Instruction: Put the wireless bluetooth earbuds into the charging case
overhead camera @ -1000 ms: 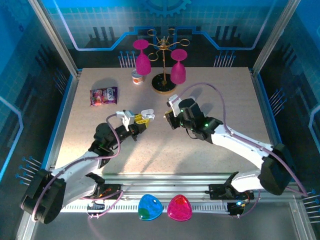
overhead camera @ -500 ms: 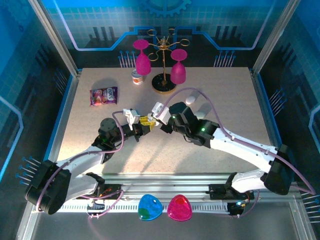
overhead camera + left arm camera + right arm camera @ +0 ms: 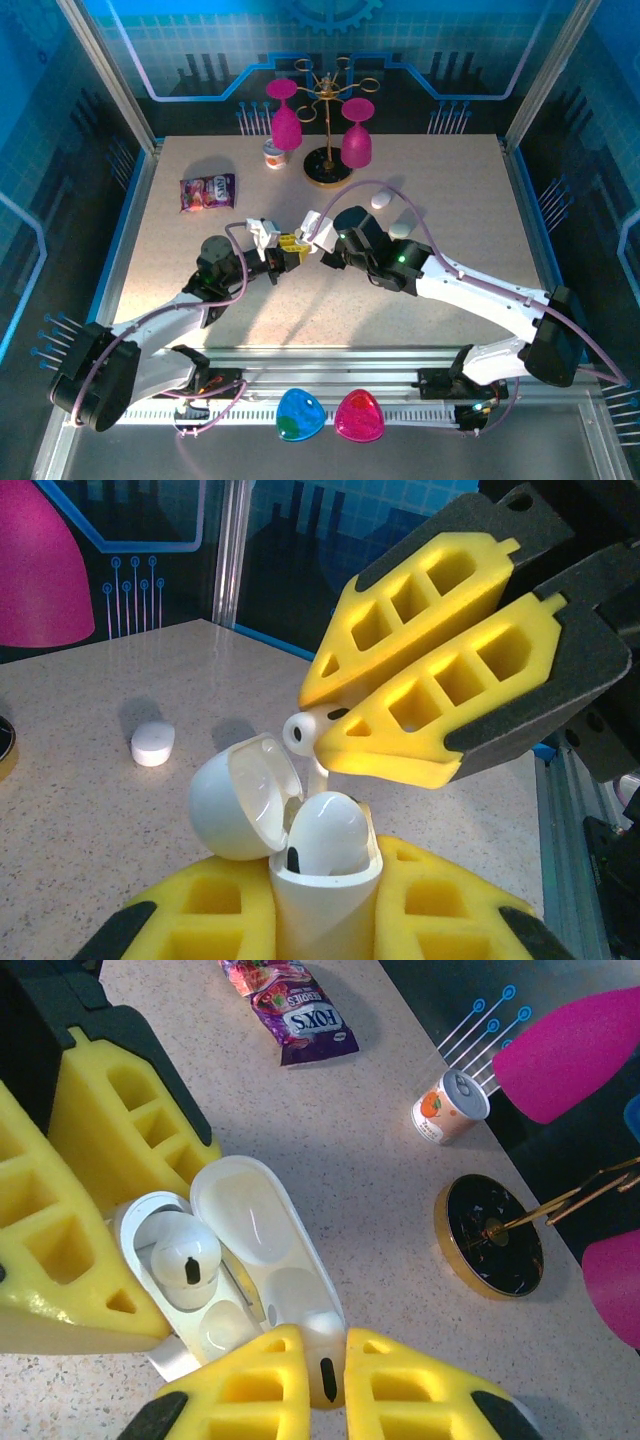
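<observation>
The right gripper (image 3: 325, 1340) pinches the tiny glossy white earbud (image 3: 322, 1362) — likely slippery, best gripped mid-body — while the left gripper (image 3: 325, 878) clamps the open white plastic case (image 3: 245, 800).

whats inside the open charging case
One earbud sits in a slot; the other slot looks empty. The right tool holds a second earbud above. The left tool hides the case's base.

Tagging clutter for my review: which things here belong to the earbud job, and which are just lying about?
Job: charging case, left hand, seated earbud, held earbud, right hand.
Lying about: candy packet, small can, glass stand, pink glasses, white pebble-like item.
</observation>
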Robot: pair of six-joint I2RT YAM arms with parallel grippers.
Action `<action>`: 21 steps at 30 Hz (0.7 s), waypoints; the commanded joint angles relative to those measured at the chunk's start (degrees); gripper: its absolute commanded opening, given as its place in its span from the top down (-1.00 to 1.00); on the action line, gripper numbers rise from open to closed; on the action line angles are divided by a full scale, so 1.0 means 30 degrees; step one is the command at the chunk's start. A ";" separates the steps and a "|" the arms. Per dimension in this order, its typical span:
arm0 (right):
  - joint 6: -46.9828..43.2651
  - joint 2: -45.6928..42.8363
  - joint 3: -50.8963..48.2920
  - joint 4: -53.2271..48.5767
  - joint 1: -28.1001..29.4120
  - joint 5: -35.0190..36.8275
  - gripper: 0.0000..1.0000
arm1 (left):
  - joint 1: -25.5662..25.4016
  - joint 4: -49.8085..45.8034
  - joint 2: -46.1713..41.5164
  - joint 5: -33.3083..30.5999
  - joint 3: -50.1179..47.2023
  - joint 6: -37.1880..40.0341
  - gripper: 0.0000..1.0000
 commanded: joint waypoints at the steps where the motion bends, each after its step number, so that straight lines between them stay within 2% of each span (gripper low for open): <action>1: -0.0496 -0.0500 0.0226 -0.0463 0.0223 -0.0264 0.77 | -0.0065 0.0415 -0.0312 0.0598 0.0537 0.0232 0.92; 21: -0.1262 -0.0049 0.0687 -0.1685 0.0219 -0.2420 0.76 | -0.0128 0.0872 -0.0027 0.1322 0.0758 0.0243 0.93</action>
